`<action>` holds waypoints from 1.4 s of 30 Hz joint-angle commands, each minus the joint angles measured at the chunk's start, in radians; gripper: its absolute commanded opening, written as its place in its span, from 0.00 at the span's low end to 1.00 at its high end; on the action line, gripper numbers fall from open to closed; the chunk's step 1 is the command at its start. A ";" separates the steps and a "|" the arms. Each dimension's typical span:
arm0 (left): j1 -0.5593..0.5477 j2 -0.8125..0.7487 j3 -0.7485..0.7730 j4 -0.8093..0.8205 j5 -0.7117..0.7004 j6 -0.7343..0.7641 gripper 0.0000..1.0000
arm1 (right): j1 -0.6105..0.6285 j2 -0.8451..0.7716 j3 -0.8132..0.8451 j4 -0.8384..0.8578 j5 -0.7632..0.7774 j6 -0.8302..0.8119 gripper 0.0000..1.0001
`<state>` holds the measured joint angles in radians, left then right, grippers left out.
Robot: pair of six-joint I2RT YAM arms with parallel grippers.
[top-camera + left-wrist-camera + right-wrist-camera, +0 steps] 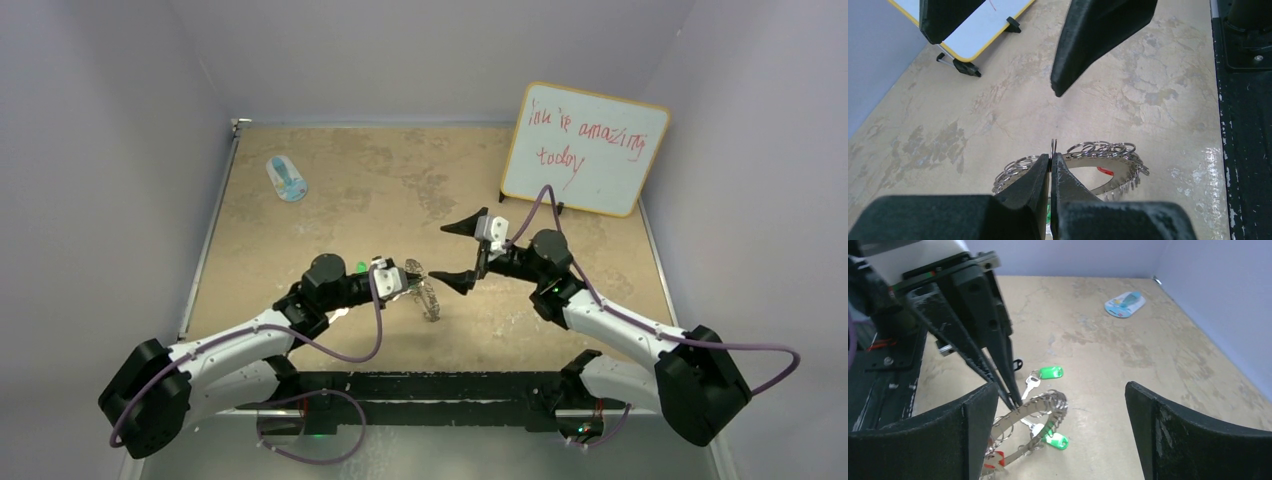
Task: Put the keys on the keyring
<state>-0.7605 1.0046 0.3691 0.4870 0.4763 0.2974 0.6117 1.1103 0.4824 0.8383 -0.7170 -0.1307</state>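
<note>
The keyring [428,297] [1118,175] [1043,405], a flat silver ring with wire loops round its rim, stands tilted up off the table. My left gripper [404,281] [1052,159] is shut on one small wire loop [1053,147] at its rim. A green-tagged key [1050,372] lies on the table beside the ring. Another green-tagged key [1057,441] sits under the ring's near edge. A red tag [1105,171] [995,458] shows at the ring. My right gripper [455,257] [1062,390] is open, just right of the ring and apart from it.
A whiteboard [585,150] with red writing leans at the back right. A blue-and-white oval object [287,178] [1124,302] lies at the back left. The black base rail [430,385] runs along the near edge. Grey walls close in both sides.
</note>
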 commanded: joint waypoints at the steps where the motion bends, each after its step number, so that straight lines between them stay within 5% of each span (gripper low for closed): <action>1: -0.003 -0.064 -0.018 0.065 -0.018 -0.008 0.00 | 0.006 -0.016 0.007 0.072 0.157 0.122 0.99; 8: -0.004 -0.147 -0.106 0.135 -0.003 0.056 0.00 | 0.004 -0.070 -0.043 0.163 0.391 0.250 0.99; 17: -0.004 -0.200 -0.121 0.160 -0.004 0.050 0.00 | 0.003 -0.007 0.079 -0.120 0.540 0.370 0.99; 27: -0.003 -0.307 -0.105 0.126 -0.025 0.034 0.00 | 0.004 0.120 0.221 -0.288 0.526 0.432 0.99; 42: -0.004 -0.506 0.144 -0.409 -0.174 0.018 0.00 | 0.005 0.307 0.342 -0.394 0.440 0.445 0.88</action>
<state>-0.7605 0.5621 0.4267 0.2100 0.3664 0.3218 0.6117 1.3609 0.7506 0.4770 -0.2161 0.3134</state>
